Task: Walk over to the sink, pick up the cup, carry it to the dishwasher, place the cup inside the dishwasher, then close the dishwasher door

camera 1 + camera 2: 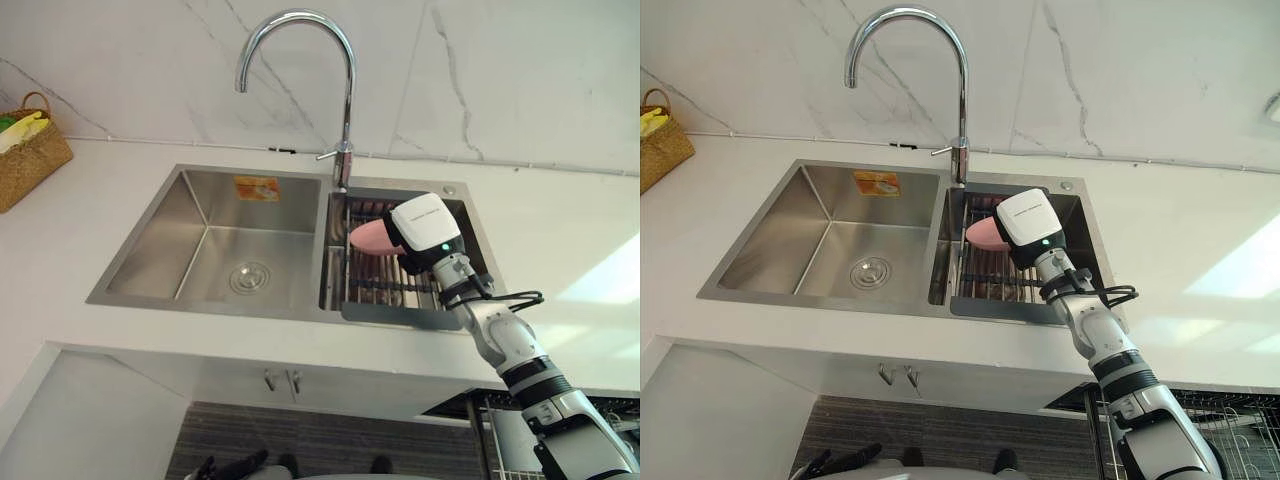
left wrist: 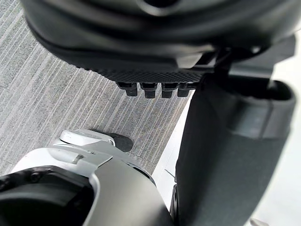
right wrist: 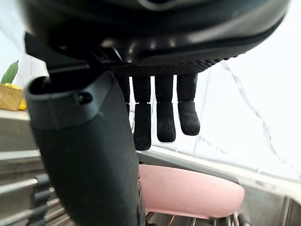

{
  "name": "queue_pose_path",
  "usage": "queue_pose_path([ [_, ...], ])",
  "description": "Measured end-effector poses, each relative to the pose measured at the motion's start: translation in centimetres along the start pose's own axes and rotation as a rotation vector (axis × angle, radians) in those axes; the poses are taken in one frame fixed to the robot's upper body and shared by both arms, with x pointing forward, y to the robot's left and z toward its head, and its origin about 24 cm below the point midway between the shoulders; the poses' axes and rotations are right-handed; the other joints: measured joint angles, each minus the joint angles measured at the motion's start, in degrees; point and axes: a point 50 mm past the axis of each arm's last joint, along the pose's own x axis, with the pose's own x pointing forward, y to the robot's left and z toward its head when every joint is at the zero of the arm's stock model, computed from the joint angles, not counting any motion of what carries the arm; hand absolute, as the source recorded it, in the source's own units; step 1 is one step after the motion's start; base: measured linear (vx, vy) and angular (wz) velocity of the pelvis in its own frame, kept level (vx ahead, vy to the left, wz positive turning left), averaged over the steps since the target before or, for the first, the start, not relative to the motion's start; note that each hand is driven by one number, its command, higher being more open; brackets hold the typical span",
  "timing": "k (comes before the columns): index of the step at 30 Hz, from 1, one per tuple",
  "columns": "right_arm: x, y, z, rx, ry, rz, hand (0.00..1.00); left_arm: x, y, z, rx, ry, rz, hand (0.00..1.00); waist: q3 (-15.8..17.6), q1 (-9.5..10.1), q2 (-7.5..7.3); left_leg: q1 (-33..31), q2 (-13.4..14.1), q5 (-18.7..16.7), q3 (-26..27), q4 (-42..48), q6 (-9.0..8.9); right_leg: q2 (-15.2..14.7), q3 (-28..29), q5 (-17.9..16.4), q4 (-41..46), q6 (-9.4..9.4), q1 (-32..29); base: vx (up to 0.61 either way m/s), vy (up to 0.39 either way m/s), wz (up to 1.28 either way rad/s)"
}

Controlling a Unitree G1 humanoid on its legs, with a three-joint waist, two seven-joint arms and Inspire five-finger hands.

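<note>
- Hovering over the right basin of the sink (image 1: pixel 150 240): right robot hand (image 1: pixel 425 232), reaching in from the lower right, white back facing up.
- Right robot hand is closed, just starting to open. In the right wrist view its fingers (image 3: pixel 165 117) are bent, curled round nothing.
- Pink cup (image 1: pixel 368 238) lies on its side on the wire rack (image 1: pixel 375 285) in that right basin, just under and beside the hand, sticking out towards the left basin.
- Fingertips sit close above the cup in the right wrist view; contact can't be told.
- Left robot hand (image 2: pixel 164 42) hangs over grey striped floor (image 2: pixel 56 94). It is open.
- Left basin holds a round drain (image 1: pixel 249 277), with an orange sticker (image 1: pixel 257 187) on its back wall.
- Chrome gooseneck faucet (image 1: pixel 348 90) stands behind the divider between the basins, spout arching over the left one.
- White worktop (image 1: pixel 560 230) surrounds the sink, with a marble wall (image 1: pixel 500 80) behind.
- Wicker basket (image 1: pixel 30 155) sits at the far left of the worktop, well apart from the sink.
</note>
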Motion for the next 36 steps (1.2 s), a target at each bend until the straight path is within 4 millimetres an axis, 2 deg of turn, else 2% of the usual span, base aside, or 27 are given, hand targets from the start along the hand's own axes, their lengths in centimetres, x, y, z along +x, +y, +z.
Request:
queue_pose_path([
  [8, -1.0, -0.8, 0.1, 0.189, -0.013, 0.129, 1.0, 0.0, 0.0, 0.0, 0.0, 0.023, -0.002, 1.0, -0.14, -0.56, 0.25, 0.65, 0.2, -0.23, 0.15, 0.1, -0.14, 0.25, 0.35, 0.39, 0.02, -0.35, 0.54, 0.0, 0.0, -0.01],
  [13, -1.6, -0.7, 0.5, 0.204, -0.034, 0.205, 1.0, 0.0, 0.0, 0.1, -0.014, 0.038, -0.002, 1.0, -0.14, -0.62, 0.25, 1.29, 0.4, -0.57, 0.99, 0.15, -0.29, 0.39, 1.13, 0.3, 0.0, -0.38, 0.78, -0.02, 0.001, -0.09],
  [18, -2.0, -3.5, 0.4, 0.226, -0.05, 0.081, 1.0, 0.0, 0.0, 0.5, -0.023, 0.035, 0.003, 1.0, -0.17, -0.88, 0.23, 1.68, 1.05, -0.86, 1.92, 0.41, -0.7, 1.01, 1.76, -0.2, 0.01, -0.71, 0.82, -0.02, -0.02, -0.1],
  [23, -2.7, -5.0, 0.6, 0.199, -0.078, -0.014, 1.0, 0.0, -0.1, 0.6, -0.024, 0.041, 0.006, 1.0, -0.5, -1.4, 0.11, 1.94, 1.6, -1.02, 1.97, 0.41, -0.97, 1.55, 1.76, -0.43, 0.01, -1.12, 1.02, 0.0, -0.013, -0.01],
  [36, -3.5, -3.7, 0.7, 0.093, -0.071, 0.031, 1.0, 0.0, -0.2, 0.6, -0.055, 0.049, 0.004, 1.0, -1.09, -1.52, -0.48, 2.54, 1.69, -1.04, 1.98, 0.11, -0.99, 1.68, 1.84, -0.29, 0.02, -1.2, 1.49, 0.0, 0.0, 0.0],
])
